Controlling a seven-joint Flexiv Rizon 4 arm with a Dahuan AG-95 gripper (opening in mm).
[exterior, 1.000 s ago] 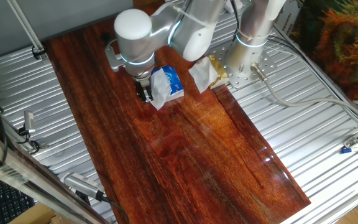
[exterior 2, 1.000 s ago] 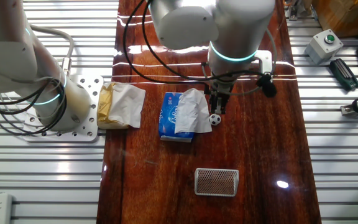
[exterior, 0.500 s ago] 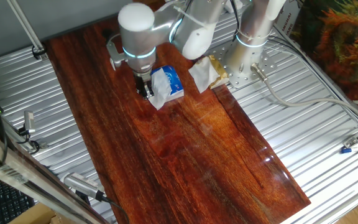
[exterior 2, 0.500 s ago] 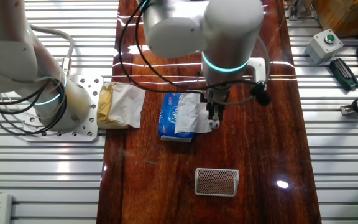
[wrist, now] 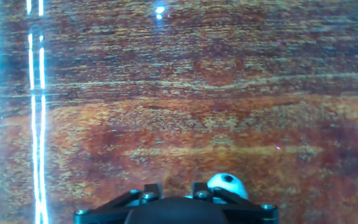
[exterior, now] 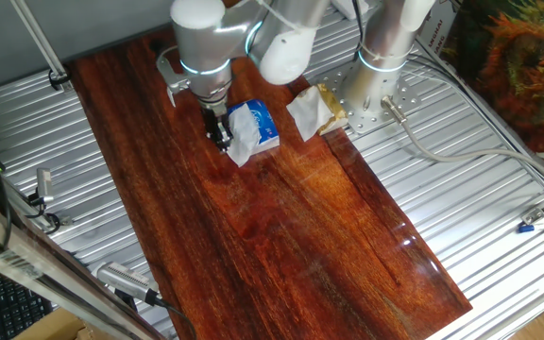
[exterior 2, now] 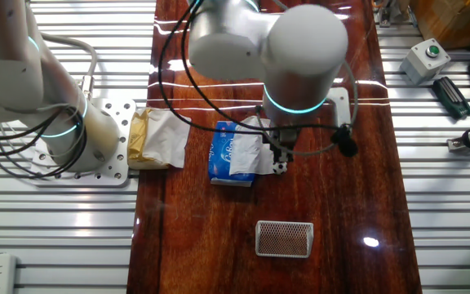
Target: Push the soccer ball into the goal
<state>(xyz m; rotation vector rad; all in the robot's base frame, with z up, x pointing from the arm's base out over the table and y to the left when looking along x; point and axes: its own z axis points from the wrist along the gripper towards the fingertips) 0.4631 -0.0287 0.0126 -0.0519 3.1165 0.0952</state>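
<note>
gripper [exterior 2: 277,160] jaws together, holding nothing, used as pusher | soccer ball [exterior 2: 279,167] touching fingertips | goal [exterior 2: 284,238] at ball's 6 o'clock

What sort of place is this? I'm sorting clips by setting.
Most likely a robotics lab bench: a polished wooden board lies on ribbed metal tabletops, the robot arm's base is bolted beside it, and a button box and cables sit at the edge.
</note>
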